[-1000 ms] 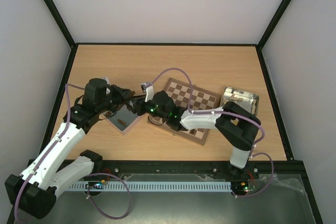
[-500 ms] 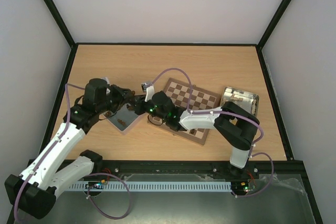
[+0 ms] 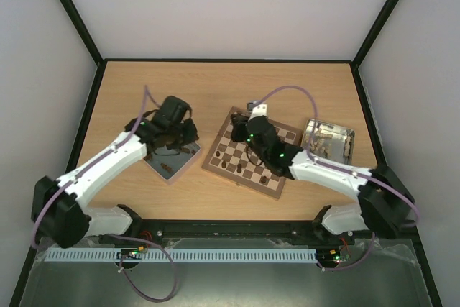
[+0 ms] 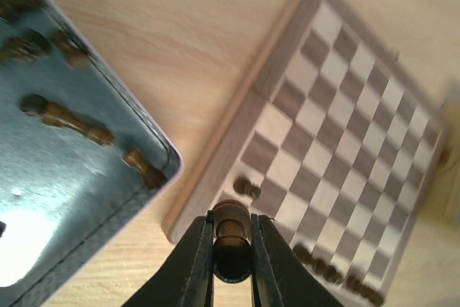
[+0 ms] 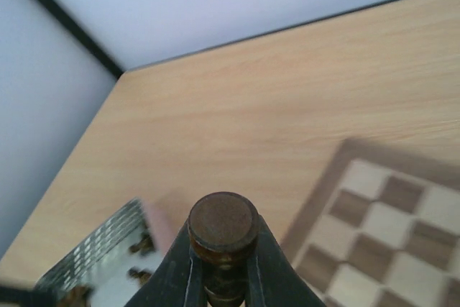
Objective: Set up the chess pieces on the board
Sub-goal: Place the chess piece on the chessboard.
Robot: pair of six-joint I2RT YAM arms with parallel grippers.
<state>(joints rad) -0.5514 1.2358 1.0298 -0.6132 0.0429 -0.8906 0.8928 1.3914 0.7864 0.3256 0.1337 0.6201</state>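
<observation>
Left gripper (image 4: pixel 231 222) pinching a dark chessman (image 4: pixel 231 248) near the board (image 4: pixel 338 106) rim, right gripper (image 5: pixel 223 248) clamped on another chessman (image 5: pixel 223 222) (flat round end facing its wrist camera).

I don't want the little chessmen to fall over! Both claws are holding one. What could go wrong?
The left gripper holds its dark piece over the board's corner, near a lone pawn. Setting it down there could knock that pawn over. The right gripper pinches its round-ended piece only by the sides, so it might slip or land tilted. Both grippers work near the same board and could bump.
</observation>
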